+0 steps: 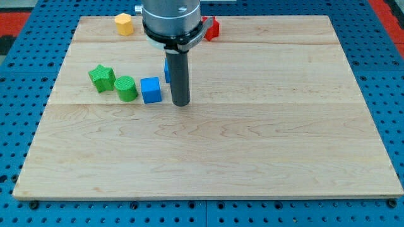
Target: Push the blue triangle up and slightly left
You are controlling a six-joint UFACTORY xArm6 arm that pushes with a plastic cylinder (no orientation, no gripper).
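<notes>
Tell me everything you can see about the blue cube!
The blue cube is a small, bright blue block with flat faces, looking like smooth plastic. It sits flat on the wooden board, in the view's upper left part. The green cylinder stands close on its left, perhaps touching. My tip rests just to its right, with a narrow gap between them.

Bright, even overhead light; soft faint shadows, sharp focus throughout.

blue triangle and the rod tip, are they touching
Cannot tell. In the camera view the rod hides most of the blue triangle, and my tip sits lower.
</notes>
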